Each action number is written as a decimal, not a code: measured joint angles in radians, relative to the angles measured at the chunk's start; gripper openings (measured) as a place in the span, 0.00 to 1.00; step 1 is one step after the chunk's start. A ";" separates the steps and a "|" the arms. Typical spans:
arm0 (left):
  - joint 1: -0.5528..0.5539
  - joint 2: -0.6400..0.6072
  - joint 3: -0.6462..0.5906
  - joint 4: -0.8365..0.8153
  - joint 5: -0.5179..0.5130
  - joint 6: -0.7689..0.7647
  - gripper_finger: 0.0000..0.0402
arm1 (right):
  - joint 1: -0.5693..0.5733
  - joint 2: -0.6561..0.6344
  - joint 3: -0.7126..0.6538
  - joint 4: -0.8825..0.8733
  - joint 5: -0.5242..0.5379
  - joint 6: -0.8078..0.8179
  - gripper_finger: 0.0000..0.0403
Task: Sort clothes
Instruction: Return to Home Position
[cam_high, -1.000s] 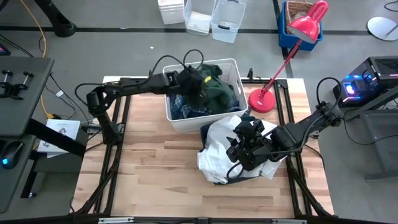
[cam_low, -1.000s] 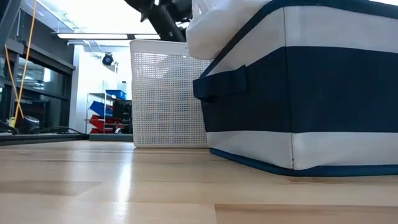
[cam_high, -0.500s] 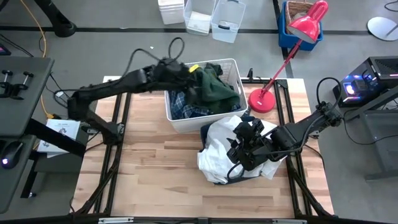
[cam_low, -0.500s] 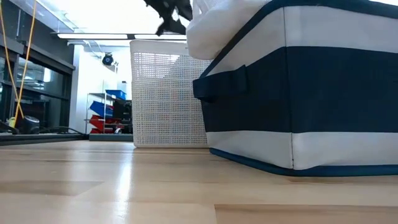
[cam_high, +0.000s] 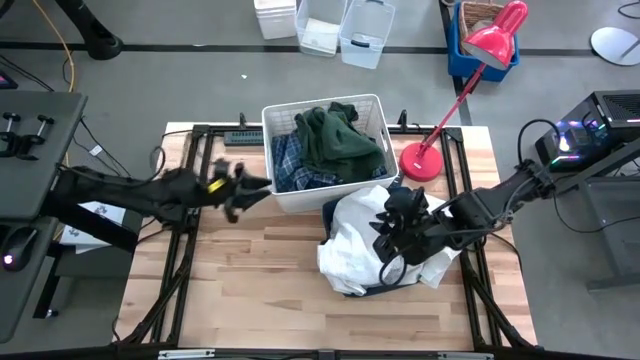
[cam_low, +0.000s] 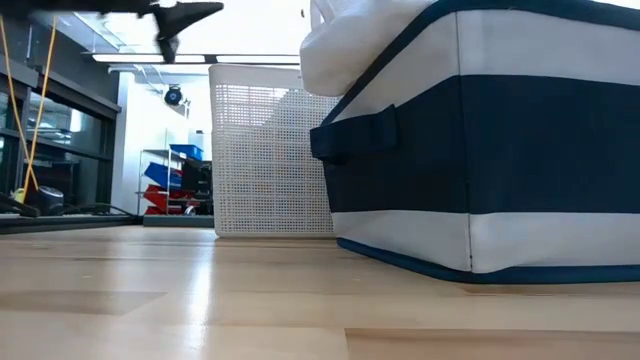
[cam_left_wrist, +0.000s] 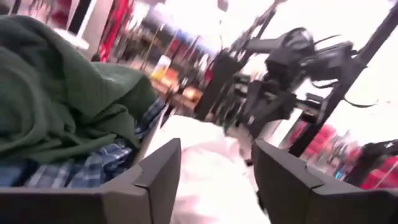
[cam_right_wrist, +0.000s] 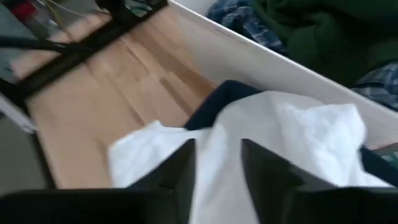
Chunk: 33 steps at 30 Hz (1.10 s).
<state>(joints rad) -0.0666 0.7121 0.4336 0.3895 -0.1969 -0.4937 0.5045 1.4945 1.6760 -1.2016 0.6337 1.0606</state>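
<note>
The white slatted basket (cam_high: 283, 196) stands at the table's far middle. In it, a dark green garment (cam_high: 340, 135) is heaped on a blue-and-white plaid shirt (cam_high: 288, 165); both also show in the left wrist view (cam_left_wrist: 56, 118) (cam_left_wrist: 74, 168). Large white garments (cam_high: 352, 240) lie heaped in and over the navy bin (cam_low: 480, 150), right of and nearer than the basket. My left gripper (cam_high: 245, 190) is open and empty, above the table just left of the basket. My right gripper (cam_high: 395, 235) is open over the white heap (cam_right_wrist: 280, 124). No dark grey garment shows. My right gripper's open fingers (cam_right_wrist: 180, 177) stand over the white garment from above, with cloth showing between them. I cannot tell whether they touch it.
A red desk lamp has its base (cam_high: 420, 162) on the table right of the basket, and its arm slants up to the far right. Bare wood (cam_high: 250, 270) lies left of the bin and toward the near edge. Black frame rails (cam_high: 195, 180) run along the table's sides.
My left gripper has drawn out of the basket, over its left rim, toward the table's left and near edges, and now hangs empty beside it. The green garment stays heaped in the basket. My right gripper has shifted slightly over the white heap.
</note>
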 joint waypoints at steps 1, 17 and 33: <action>-0.028 -0.050 -0.053 0.034 -0.031 0.000 0.44 | 0.000 -0.008 0.000 0.017 -0.001 0.003 0.21; -0.090 -0.614 -0.420 -0.288 -0.193 -0.026 0.01 | 0.263 -0.190 -0.026 -0.232 0.190 0.320 0.00; -0.090 -0.647 -0.420 -0.287 -0.205 0.016 0.01 | -0.068 -0.504 -0.906 1.298 -0.230 -0.400 0.00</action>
<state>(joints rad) -0.1566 0.0650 0.0139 0.1020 -0.4023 -0.4781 0.4363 0.9907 0.7703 0.0965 0.4041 0.6603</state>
